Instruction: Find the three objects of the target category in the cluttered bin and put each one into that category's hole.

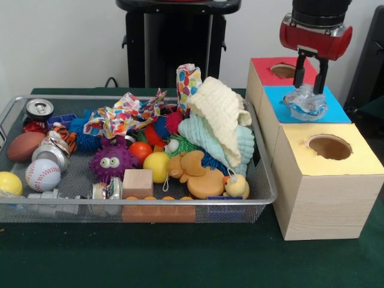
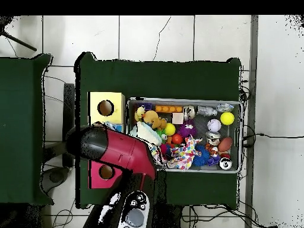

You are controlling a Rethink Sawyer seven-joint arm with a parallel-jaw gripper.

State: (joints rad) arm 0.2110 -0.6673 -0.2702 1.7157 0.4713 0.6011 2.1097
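Observation:
In the front view my gripper [image 1: 311, 90] hangs over the blue box [image 1: 336, 111], the middle of three boxes right of the bin. It is shut on a crushed clear plastic bottle [image 1: 306, 103], whose underside rests on the blue top and hides that box's hole. The wire mesh bin [image 1: 267, 180] is crammed with toys, balls, cloths and cans. Another flattened clear bottle [image 1: 45, 198] lies at its front left corner. Seen from overhead, my red arm [image 2: 122, 151] covers the blue box and the gripper.
The red box [image 1: 264, 63] stands behind the blue one. In front is the yellow-topped wooden box [image 1: 327, 192], whose hole [image 1: 329, 146] is uncovered. Drink cans [image 1: 39, 108] [image 1: 51, 154] lie at the bin's left. A pile of cloths [image 1: 222, 117] rises above the rim near the boxes.

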